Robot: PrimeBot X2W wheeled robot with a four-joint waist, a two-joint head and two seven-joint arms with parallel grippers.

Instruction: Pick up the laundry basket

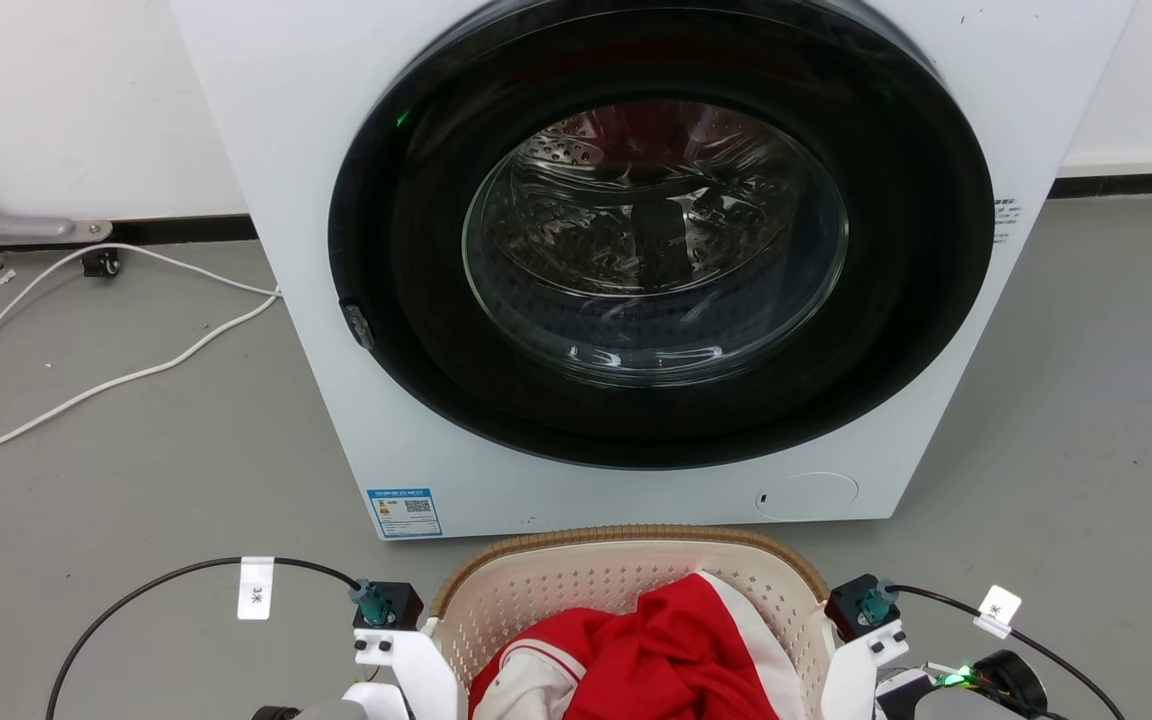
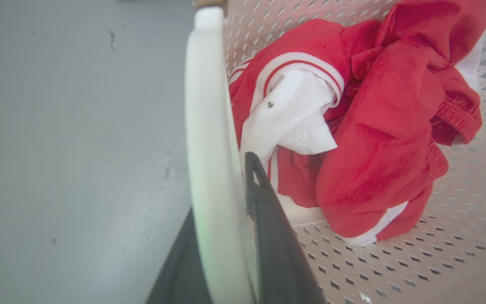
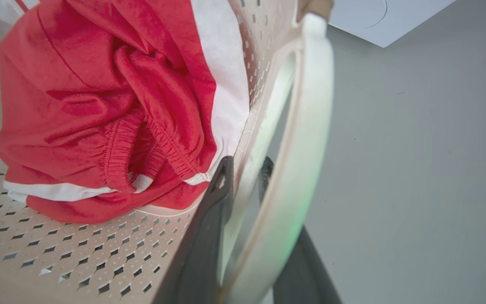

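White wrist brackets (image 1: 416,655) carry black camera blocks (image 1: 398,603), teal plugs (image 1: 370,600), white-tagged black cables (image 1: 166,575); dark, tapered jaws.

Head view from above, facing forward-down over washer (image 1: 636,270) and laundry basket (image 1: 576,580), wrist views very close along left handle (image 2: 209,126) and right handle (image 3: 306,126), looking into basket, red clothes (image 1: 676,650) shared by all.

**Laundry basket (image 1: 576,588): cream-white perforated plastic, one item**
Rounded-rectangular body with a brown woven-look rim (image 1: 626,533) and small diamond holes across walls and bottom. Upright, mouth up, just in front of the washer (image 1: 266,150). Holds a crumpled red-and-white garment (image 1: 666,650). The white loop handles, left (image 2: 209,126) and right (image 3: 310,126), are clamped in the left pincer (image 2: 222,185) and right pincer (image 3: 247,164).
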